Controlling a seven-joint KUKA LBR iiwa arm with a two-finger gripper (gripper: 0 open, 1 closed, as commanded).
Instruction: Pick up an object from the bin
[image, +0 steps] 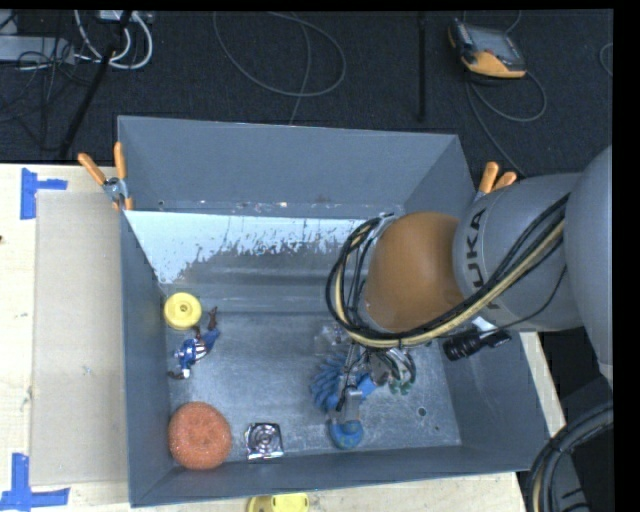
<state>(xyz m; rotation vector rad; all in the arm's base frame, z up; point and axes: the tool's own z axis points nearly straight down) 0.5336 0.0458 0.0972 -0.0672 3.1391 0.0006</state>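
Note:
My gripper (350, 388) is low in the bin's front right part, under the arm's wrist. It is right against a blue bristly thing (324, 384), at that thing's right side. Just in front of it lies a small blue round piece (347, 434). A small clear and green thing (401, 376) lies close on the gripper's right, partly hidden by cables. I cannot make out whether anything is held.
A silver metal piece (263, 440) and an orange round scrubber (199, 434) lie along the front wall to the left. A yellow round cap (182, 311) and a small blue and white thing (190, 352) lie near the left wall.

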